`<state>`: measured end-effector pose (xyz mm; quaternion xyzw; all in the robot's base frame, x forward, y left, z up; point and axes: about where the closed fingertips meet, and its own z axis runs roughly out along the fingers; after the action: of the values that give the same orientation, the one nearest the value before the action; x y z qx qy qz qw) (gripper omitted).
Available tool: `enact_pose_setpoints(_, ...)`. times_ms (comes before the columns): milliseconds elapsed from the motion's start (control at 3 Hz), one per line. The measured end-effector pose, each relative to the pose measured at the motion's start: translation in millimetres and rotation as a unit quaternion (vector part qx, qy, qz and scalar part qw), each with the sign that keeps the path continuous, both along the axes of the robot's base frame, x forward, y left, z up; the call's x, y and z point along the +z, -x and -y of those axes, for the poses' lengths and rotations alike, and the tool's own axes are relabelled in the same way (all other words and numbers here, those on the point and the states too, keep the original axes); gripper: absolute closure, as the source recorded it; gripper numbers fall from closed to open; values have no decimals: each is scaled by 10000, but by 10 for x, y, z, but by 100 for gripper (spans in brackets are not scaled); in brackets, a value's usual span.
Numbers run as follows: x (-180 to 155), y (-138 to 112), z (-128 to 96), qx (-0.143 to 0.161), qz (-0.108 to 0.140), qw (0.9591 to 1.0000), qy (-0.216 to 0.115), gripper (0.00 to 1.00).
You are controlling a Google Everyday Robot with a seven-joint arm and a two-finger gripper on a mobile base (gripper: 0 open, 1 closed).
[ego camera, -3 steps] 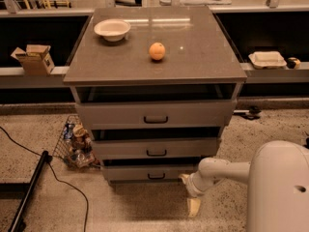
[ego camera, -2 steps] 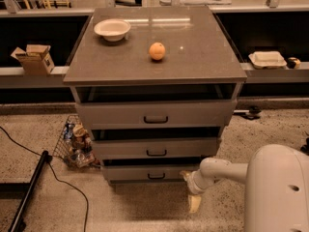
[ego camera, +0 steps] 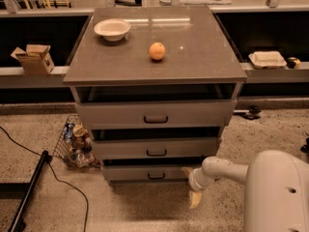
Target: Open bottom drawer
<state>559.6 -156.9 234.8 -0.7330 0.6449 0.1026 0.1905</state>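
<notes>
The grey cabinet has three drawers. The bottom drawer is the lowest, narrowest front, with a small black handle at its centre. It sits nearly flush under the middle drawer. My gripper is low, at the right end of the bottom drawer's front, to the right of the handle and apart from it. Its two pale fingers are spread, one near the drawer front and one toward the floor, with nothing between them. My white arm fills the lower right.
A white bowl and an orange sit on the cabinet top. A wire basket of items stands on the floor at the cabinet's left. A black pole and cable lie at lower left. A cardboard box and a food container sit on side ledges.
My gripper has edged slightly down and left, closer to the bottom drawer's front. The drawers have not moved.
</notes>
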Motion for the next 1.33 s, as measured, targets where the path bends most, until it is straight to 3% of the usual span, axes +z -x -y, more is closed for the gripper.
enact_pose_setpoints(667,-135,-367,102,-162,536,9983,141,0)
enact_pose_setpoints(1000,-230,-551,148,-275,658,9974,84,0)
enact_pose_setpoints(1333,-372,-728,163,-367,596,9975,-2,0)
